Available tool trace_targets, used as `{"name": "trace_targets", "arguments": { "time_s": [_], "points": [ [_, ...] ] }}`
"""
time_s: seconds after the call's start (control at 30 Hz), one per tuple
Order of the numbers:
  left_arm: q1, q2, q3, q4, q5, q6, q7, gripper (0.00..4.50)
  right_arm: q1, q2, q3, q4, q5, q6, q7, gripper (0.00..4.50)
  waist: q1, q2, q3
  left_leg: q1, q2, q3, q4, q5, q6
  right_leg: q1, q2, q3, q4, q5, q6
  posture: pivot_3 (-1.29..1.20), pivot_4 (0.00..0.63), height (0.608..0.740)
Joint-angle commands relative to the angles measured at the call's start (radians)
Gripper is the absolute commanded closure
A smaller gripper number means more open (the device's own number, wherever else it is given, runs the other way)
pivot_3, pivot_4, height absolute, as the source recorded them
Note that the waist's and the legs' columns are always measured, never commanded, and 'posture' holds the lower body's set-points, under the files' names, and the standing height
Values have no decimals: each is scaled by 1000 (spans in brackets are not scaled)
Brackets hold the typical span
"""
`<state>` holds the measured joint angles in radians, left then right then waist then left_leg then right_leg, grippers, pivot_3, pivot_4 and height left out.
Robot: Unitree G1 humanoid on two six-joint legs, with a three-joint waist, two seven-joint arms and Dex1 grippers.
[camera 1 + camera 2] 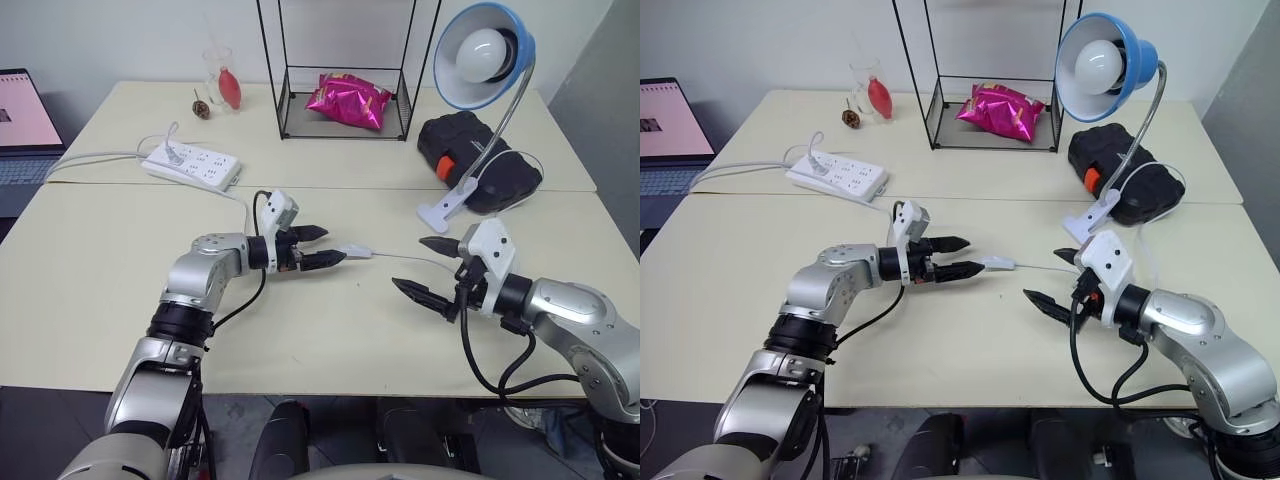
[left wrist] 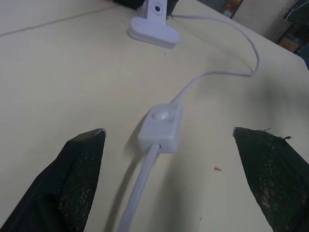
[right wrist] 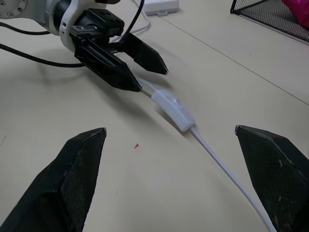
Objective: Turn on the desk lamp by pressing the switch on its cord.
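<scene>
2 cream tables (image 1: 120, 330) stand edge to edge, the seam running across the scene. Count of items: 1 desk lamp (image 1: 484, 55), 1 switch (image 1: 355, 249), 1 cord (image 1: 405, 258), 1 power strip (image 1: 192, 166), 1 wire rack (image 1: 345, 70), 1 pink snack bag (image 1: 349, 99), 1 black case (image 1: 478, 160), 1 laptop (image 1: 22, 130), 1 glass with a red item (image 1: 222, 78).

Desk lamp: clip base resting on the near table just by the seam, toward the right edge; gooseneck rising to the blue shade, which faces the camera; bulb unlit. Black case lies just behind the base on the far table.

Switch: flat on the near table, roughly mid-table, cord leaving both ends. In the left wrist view 1 length runs on toward the lamp base.

Left gripper (image 1: 318, 247): forearm reaching in from the bottom edge, at the left, fingers pointing to the right and roughly level, spread wide, holding nothing. Fingertips sit just beside the switch; contact not seen. In the left wrist view the switch (image 2: 161, 126) lies between and ahead of the 2 fingers.

Right gripper (image 1: 428, 270): forearm coming in from the right edge, fingers pointing left toward the switch, spread wide and empty, near the cord, apart from the switch.

Power strip lies on the far table by the seam, toward the left edge.
</scene>
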<state>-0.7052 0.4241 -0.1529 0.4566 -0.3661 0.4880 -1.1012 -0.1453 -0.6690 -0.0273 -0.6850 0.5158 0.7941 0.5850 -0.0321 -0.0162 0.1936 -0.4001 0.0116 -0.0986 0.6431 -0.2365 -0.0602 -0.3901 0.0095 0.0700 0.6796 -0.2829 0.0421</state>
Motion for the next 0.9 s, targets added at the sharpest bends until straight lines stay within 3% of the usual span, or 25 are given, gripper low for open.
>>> {"name": "trace_targets", "arguments": {
  "time_s": [0.03, 0.47, 0.6, 0.73, 0.9],
  "points": [
    [-71, -26, -14, 97, 35, -24, -39, 121, 4, -4, -12, -59, 8, 8, -20, 0, 0, 0, 0, 0, 0, 0, 0, 0, 0, 0, 0, 0, 0, 0, 0, 0, 150, 740],
    [-166, -96, -5, 297, 99, -42, -119, 121, 17, -15, -28, -101, 26, 36, -39, 0, -1, 0, 0, 0, 0, 0, 0, 0, 0, 0, 1, 0, 0, 0, 0, 0, 150, 740],
    [-172, -107, -9, 321, 119, -60, -131, 634, 20, -17, -32, -110, 31, 44, -44, 0, 0, 0, 0, 0, 0, 0, 1, 0, 0, 0, 0, 0, 0, 0, 0, 0, 150, 740],
    [-173, -114, -9, 328, 133, -83, -134, 1671, 20, -19, -34, -115, 36, 49, -48, 0, 0, 0, 0, 0, 0, 0, 0, 0, 0, 0, 0, 0, 0, 0, 0, 0, 150, 740],
    [-165, -120, -5, 324, 149, -121, -131, 2589, 12, -18, -32, -114, 38, 54, -49, 0, 0, 0, 0, 0, 0, 0, 0, 0, 0, 0, 0, 0, 0, 0, 0, 0, 150, 740]
  ]
}}
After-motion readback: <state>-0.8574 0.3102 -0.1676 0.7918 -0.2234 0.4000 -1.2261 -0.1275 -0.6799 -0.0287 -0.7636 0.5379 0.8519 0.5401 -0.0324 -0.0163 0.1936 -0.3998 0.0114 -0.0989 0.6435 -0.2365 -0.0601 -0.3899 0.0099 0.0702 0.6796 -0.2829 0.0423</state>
